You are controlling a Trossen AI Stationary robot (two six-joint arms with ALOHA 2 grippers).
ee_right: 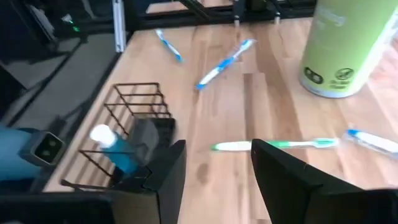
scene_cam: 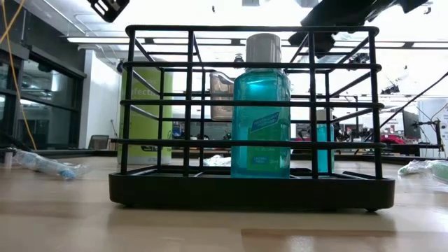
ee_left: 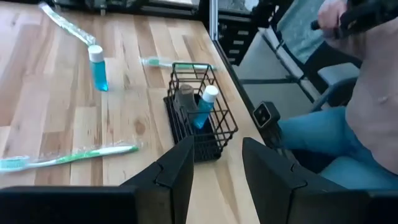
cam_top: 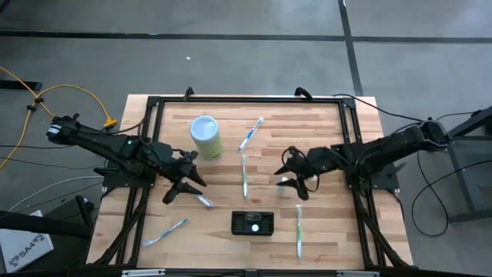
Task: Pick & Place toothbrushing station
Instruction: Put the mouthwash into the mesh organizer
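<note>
- High view: start at the left edge of the worktop, where your left gripper (cam_top: 187, 187) hovers over the wood with its fingers parted and nothing between them. A wrapped toothbrush (cam_top: 204, 201) lies just beside its tips.
- That arm reaches in from the left edge, forearm low and angled toward the near edge. In the left wrist view its two dark fingers (ee_left: 176, 176) stand apart, looking toward the toothbrushing station (ee_left: 200, 118).
- The pale green cylinder (cam_top: 206, 137) stands near the far edge, left of centre; leave it alone.
- The toothbrushing station (cam_top: 252, 223) is a black wire holder sitting near the middle of the near edge, between the two grippers and closer to you than either. It carries a blue bottle (scene_cam: 261, 119) upright inside.
- To grasp it well, I judge you should come down over one short end and close on the top wire rim, not the bottle. Keep the holder level so the bottle does not tip out.
- A green toothbrush (cam_top: 298, 229) lies just right of the holder; approach so your fingers do not sweep it.
- Your right gripper (cam_top: 296, 182) hangs right of centre, fingers spread and empty, the arm stretched in from the right edge. It looks the nearer one for the pick.
</note>
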